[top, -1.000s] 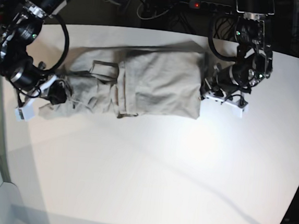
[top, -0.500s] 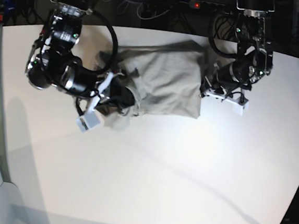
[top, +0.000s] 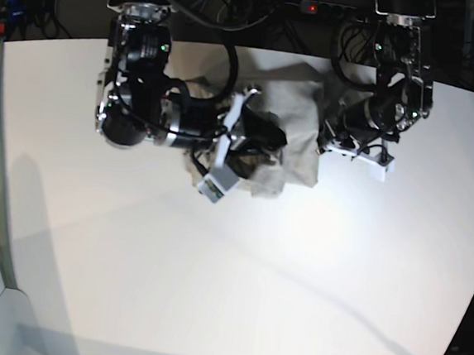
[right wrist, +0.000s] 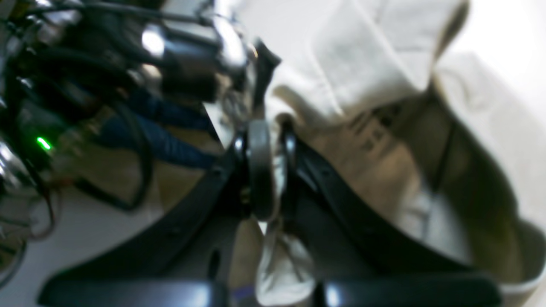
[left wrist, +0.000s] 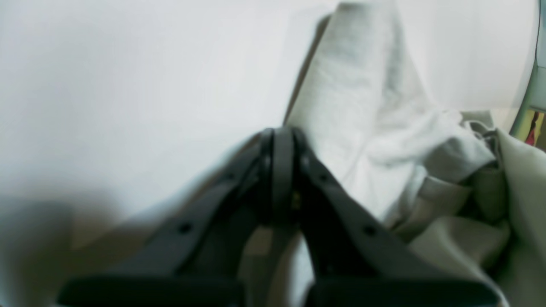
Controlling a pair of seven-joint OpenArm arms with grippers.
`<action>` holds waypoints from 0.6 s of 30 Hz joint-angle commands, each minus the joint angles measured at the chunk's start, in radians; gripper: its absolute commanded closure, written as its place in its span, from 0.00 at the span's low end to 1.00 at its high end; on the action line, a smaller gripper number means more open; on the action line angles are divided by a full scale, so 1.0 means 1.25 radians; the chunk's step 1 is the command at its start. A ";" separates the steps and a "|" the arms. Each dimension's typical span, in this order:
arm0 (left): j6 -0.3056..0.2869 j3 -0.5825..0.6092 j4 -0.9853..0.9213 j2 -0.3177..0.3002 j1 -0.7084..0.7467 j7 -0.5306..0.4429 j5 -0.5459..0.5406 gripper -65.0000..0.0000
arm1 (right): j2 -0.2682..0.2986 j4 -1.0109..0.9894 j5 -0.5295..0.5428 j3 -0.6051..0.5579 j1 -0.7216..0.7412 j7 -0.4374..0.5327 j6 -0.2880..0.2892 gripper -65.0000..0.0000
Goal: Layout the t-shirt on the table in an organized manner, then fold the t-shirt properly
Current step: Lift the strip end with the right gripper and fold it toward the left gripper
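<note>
White table (top: 210, 291) — bunched beige t-shirt (top: 305, 109) lying near far edge.

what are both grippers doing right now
Left gripper: shut, pinning the t-shirt hem.
Right gripper: shut on a fold of the t-shirt.

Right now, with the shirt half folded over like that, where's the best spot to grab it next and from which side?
Probably the loose bottom corner of the t-shirt on the left arm's side, approached low from that side over the bare table. It lies flat and single-edged there, while the right gripper, shut on bunched fabric, covers the other end. The left gripper is shut beside that edge.
</note>
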 commanded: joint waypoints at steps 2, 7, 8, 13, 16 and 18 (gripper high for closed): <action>0.015 0.002 0.003 -0.003 0.005 0.019 0.009 1.00 | -0.006 0.012 0.028 -0.022 0.017 0.042 0.010 1.00; 0.015 0.002 0.003 -0.006 0.015 0.019 0.009 1.00 | -0.006 -0.018 0.028 -0.035 0.044 0.060 0.010 1.00; 0.015 0.001 0.003 -0.006 0.015 0.019 0.009 1.00 | -0.006 -0.037 0.028 -0.035 0.044 0.063 0.010 1.00; 0.014 0.001 0.003 -0.004 0.016 0.019 0.009 1.00 | -0.006 -0.113 0.030 -0.038 0.067 0.084 0.010 1.00; 0.014 0.001 0.004 -0.006 0.016 0.019 0.009 1.00 | -0.006 -0.122 0.030 -0.038 0.067 0.100 0.010 0.99; 0.014 -0.004 0.004 -0.008 0.016 0.019 0.009 1.00 | -0.006 -0.122 0.030 -0.038 0.067 0.103 0.010 0.96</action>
